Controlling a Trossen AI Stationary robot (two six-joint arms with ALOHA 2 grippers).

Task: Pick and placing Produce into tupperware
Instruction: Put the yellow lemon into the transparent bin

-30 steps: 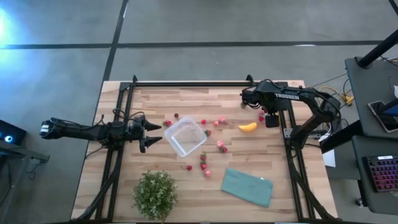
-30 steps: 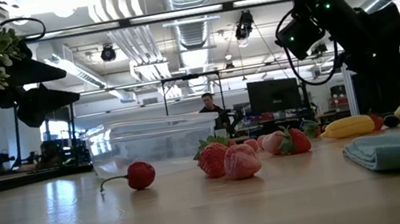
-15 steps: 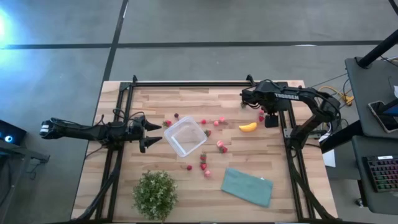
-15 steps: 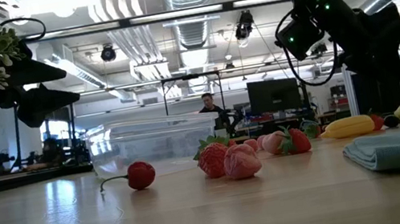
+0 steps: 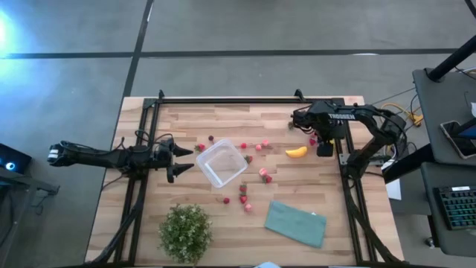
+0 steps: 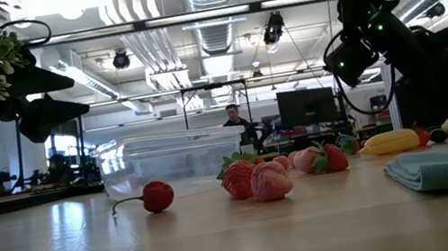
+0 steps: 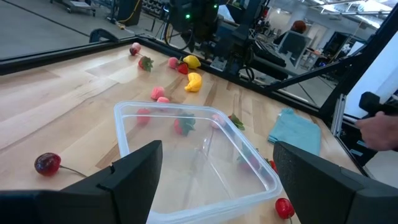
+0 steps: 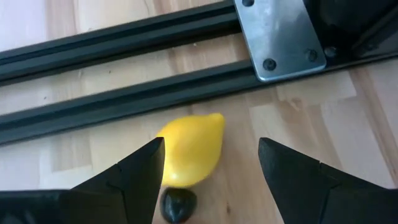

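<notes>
Vs 1 s ago: right arm has come down a bit toward the table, its wrist now over the right rail; in the low view it sits further right. Left arm, fruit, container unchanged.

Right gripper (image 8: 211, 180) hovers over the yellow lemon-shaped fruit (image 8: 189, 149), fingers spread apart, nothing held; a small dark item (image 8: 178, 203) lies just beside the fruit, black rails (image 8: 118, 99) close behind.

Left gripper (image 7: 214, 177) at left-centre of the high view, fingers wide, empty, facing the tupperware (image 5: 222, 163) in mid-table.

Strawberries (image 5: 264, 175) scattered round the container, none clearly inside; banana (image 5: 296, 152) right of it, near the right arm.

Open wood at upper left of table (image 5: 186, 115). Plant (image 5: 184, 232) lower left, teal cloth (image 5: 296, 222) lower right.

Arm reads "TROSSEN" (image 5: 341, 116).
</notes>
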